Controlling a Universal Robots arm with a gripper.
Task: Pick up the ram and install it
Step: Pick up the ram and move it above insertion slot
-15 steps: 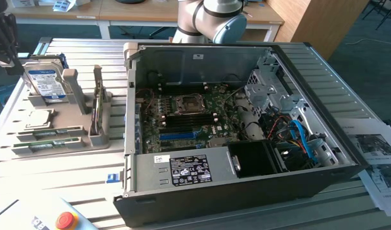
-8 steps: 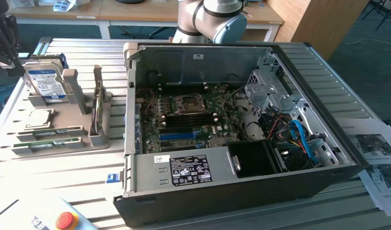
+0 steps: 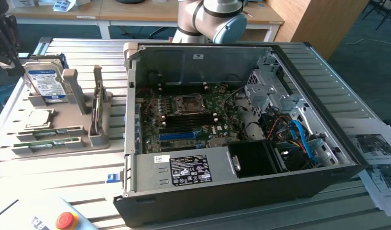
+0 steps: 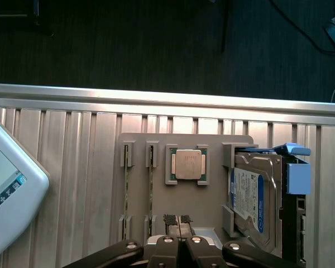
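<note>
Black two-finger gripper (image 4: 178, 222) clenched on nothing above a grey plastic parts holder (image 3: 68, 115).
At the exterior view's left, the ram (image 3: 51, 142), a long thin green circuit-board stick, stands on edge in the holder's near slot, beside a square silver processor chip (image 3: 38, 118) and, farther back, a silver hard drive (image 3: 45, 84) with a blue-white label; to the right sits an open black computer case (image 3: 246, 191).

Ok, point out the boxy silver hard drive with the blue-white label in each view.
Exterior view: the silver hard drive stands upright in the grey plastic holder, at the exterior view's left of the open black computer case.
Wrist view: it stands in the same holder, beside a blue plastic bracket.
Shared landmark: the square silver processor chip, seated in the holder next to the drive.
</note>
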